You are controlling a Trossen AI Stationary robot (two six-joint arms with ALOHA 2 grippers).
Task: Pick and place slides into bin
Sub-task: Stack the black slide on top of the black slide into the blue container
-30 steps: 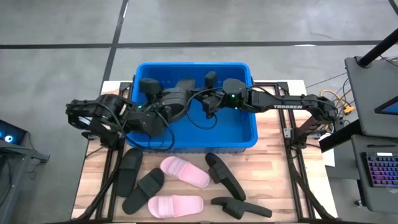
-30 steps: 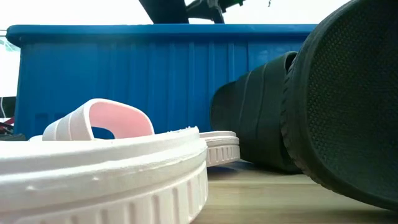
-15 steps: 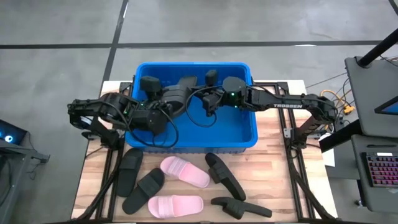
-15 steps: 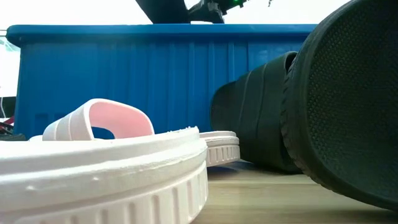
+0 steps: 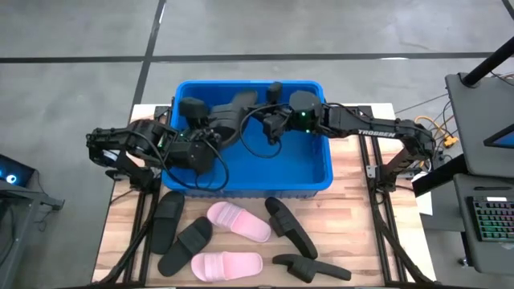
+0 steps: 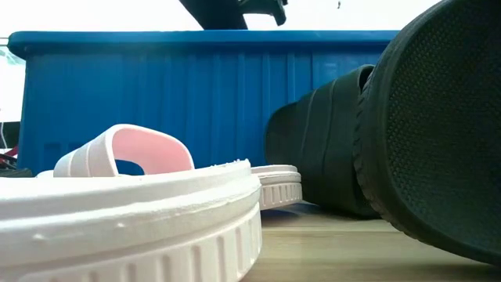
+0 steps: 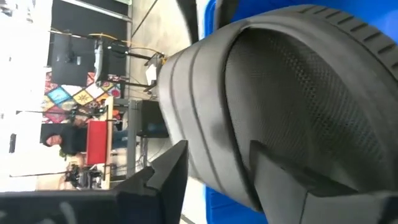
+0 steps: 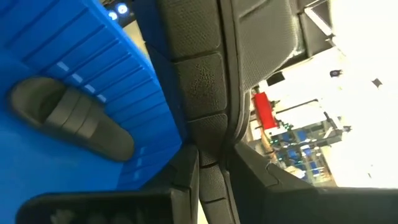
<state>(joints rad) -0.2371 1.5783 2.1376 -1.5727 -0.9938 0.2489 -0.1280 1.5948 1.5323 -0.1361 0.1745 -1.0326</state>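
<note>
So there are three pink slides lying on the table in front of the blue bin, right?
Not three: the high view shows two pink slides on the table in front of the blue bin, among several black ones.

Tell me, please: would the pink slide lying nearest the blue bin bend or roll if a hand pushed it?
The pink slide probably slides flat rather than rolling: its sole lies on the table. Its thick, moulded-looking strap suggests light foam, likely stiff enough to keep shape. It might nudge the black slide beside it.
</note>
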